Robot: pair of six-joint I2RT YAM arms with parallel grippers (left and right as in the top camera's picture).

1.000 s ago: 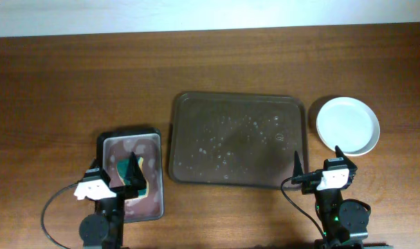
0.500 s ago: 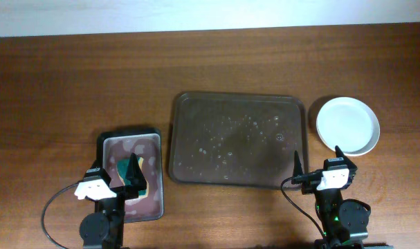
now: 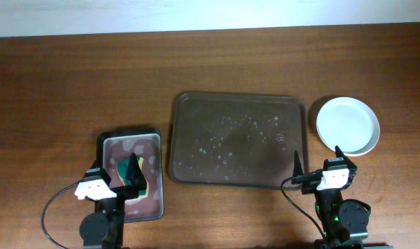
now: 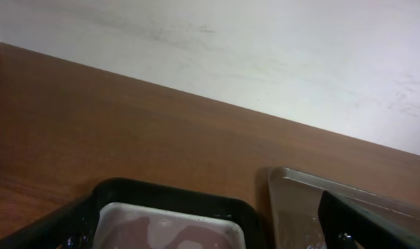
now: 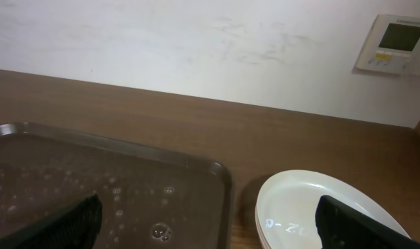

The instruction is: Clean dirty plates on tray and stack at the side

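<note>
Nothing moved; tray (image 3: pixel 196 138) bare, plates (image 3: pixel 347 125) stacked by right edge, left gripper (image 3: pixel 113 169) and right gripper (image 3: pixel 317 160) wide open, empty, so looks done, stay parked.

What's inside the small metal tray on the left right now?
A green-and-yellow sponge lies in reddish-stained water in the metal tray. One of the left gripper fingers crosses over the sponge, hiding its middle; nothing else shows.

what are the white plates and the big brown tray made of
The plates look like glazed ceramic, possibly melamine: smooth glossy white with a soft sheen. The tray is probably moulded plastic: dull dark brown, with rounded corners and a raised rim; droplets bead on it.
</note>
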